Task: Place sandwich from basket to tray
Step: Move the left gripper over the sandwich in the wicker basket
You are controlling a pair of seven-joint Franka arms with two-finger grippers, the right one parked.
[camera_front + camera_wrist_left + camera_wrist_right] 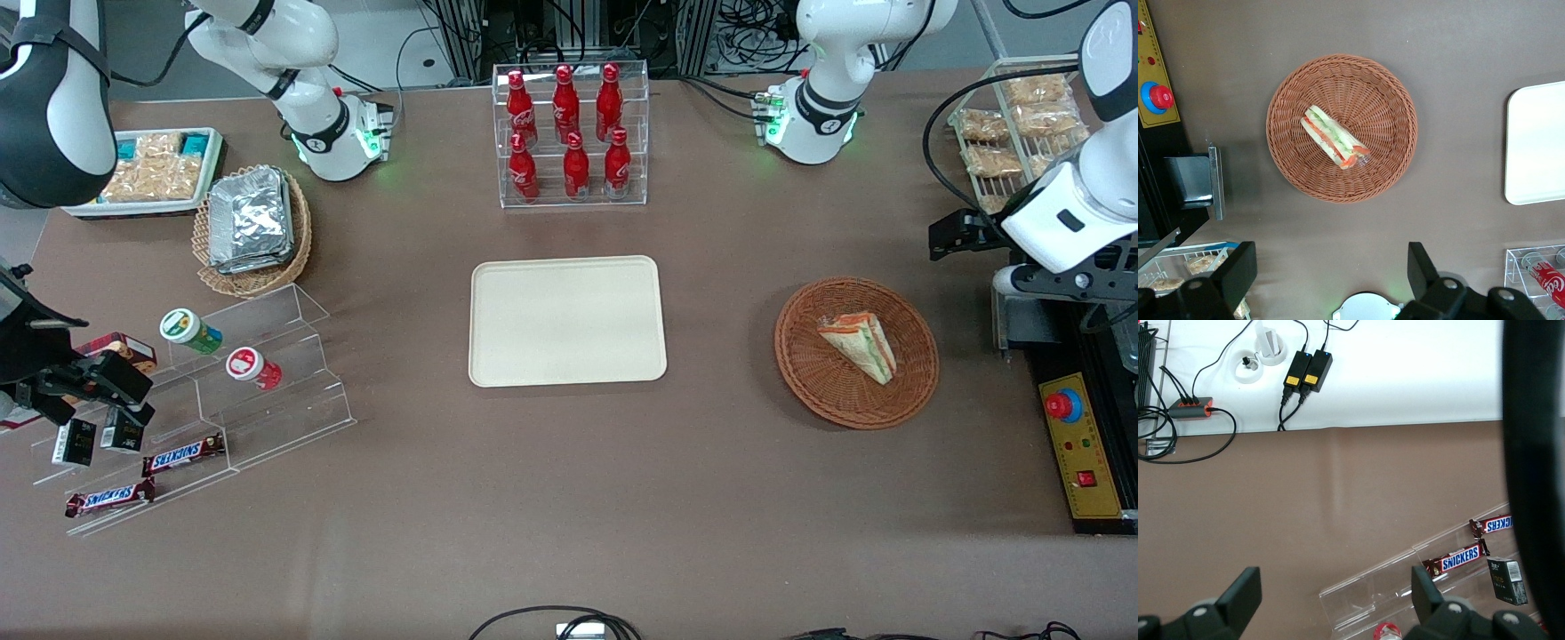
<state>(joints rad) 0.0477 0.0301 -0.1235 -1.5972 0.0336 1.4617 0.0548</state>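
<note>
The sandwich (pixel 858 345) (pixel 1333 137), a clear-wrapped white wedge with orange-red and green layers, lies in the round reddish-brown basket (pixel 800 373) (pixel 1385 100). The cream tray (pixel 566 320) (pixel 1538 143) lies bare at the table's middle, about a basket's width from the basket. My gripper (pixel 956 233) (pixel 1331 267) hangs high over the table toward the working arm's end, a little farther from the front camera than the basket. It is open, its fingers (pixel 1238 270) spread wide with nothing between them. The sandwich is untouched.
A clear rack of red bottles (pixel 570 133) stands farther from the front camera than the tray. A wire rack of bagged snacks (pixel 1022 124) and a yellow control box with a red button (pixel 1077 444) (pixel 1158 97) flank the basket at the working arm's end.
</note>
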